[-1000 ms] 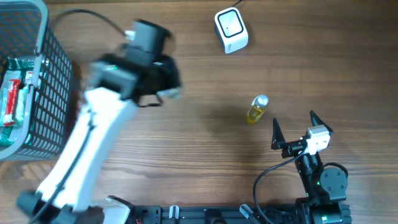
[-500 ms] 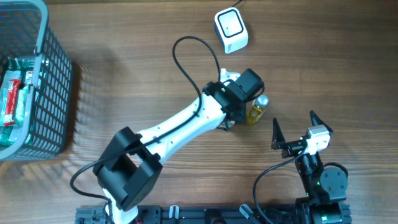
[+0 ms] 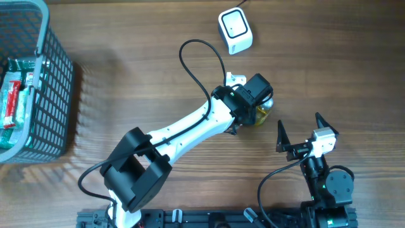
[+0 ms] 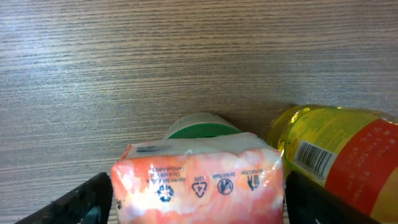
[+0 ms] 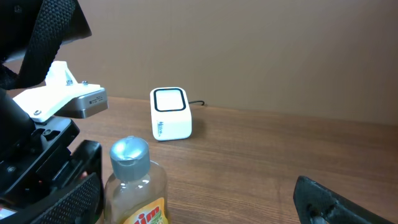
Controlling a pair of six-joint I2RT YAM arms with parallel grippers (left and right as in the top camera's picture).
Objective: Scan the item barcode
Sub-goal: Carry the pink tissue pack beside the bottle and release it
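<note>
left fingers (image 4: 84, 202): dark tips at both bottom corners of the left wrist view, set wide, one each side of the packet
left gripper (image 4: 198, 205): the packet fills the gap between the fingers; cannot tell if they are pressing it or are off it
packet (image 4: 199, 177): orange-pink pack with dark print and recycling marks, between the left fingers, low over the table, just beside the bottle
green top (image 4: 202, 126): round, showing behind the packet's upper edge; cannot tell what it belongs to
bottle (image 4: 339, 165): yellow, with a red and yellow label, right of the packet in the wrist view; mostly hidden under the left wrist from overhead
barcode (image 4: 309, 158): on the bottle's label, facing the left wrist camera
left arm (image 3: 183, 130): white, stretched from the near table edge out to the bottle
cable (image 3: 190, 60): black loop arching off the left wrist
right gripper (image 3: 299, 120): released, fingers spread wide with nothing between them, near the bottle at the near right
scanner (image 3: 235, 30): white box at the far edge, well apart from the packet and bottle
basket (image 3: 54, 95): grey mesh at far left
packs (image 3: 16, 95): red and green, lying inside the basket
table (image 3: 158, 76): brown wood grain
</note>
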